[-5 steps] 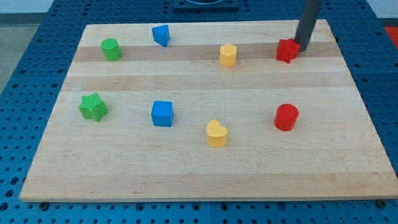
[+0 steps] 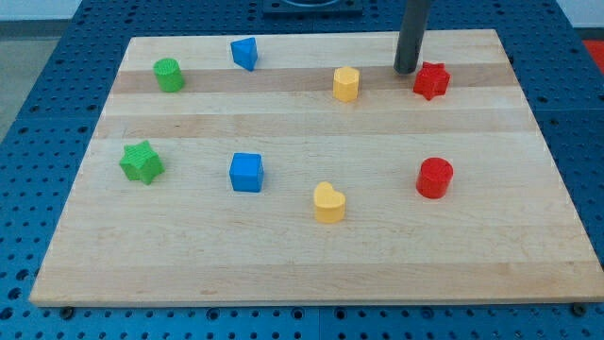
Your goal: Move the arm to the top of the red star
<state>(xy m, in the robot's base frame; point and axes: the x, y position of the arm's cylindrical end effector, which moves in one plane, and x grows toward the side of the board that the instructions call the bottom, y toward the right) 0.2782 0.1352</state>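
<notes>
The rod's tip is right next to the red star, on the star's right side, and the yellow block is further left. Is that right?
Not quite. In the camera view, my tip is right beside the red star, but on its upper left, not its right. The yellow block is indeed further left.

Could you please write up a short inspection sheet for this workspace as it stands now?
Surface: wooden board, flat, on a blue perforated table.
Job's things: red star near the view's top right; my tip sits just at its upper left, close beside it.
Clutter: green cylinder, blue block, yellow block, green star, blue cube, yellow heart, red cylinder.
Fingers: none, only a rod.
Cables: nothing seen.
Surroundings: plain grey background seen beyond the table.
</notes>
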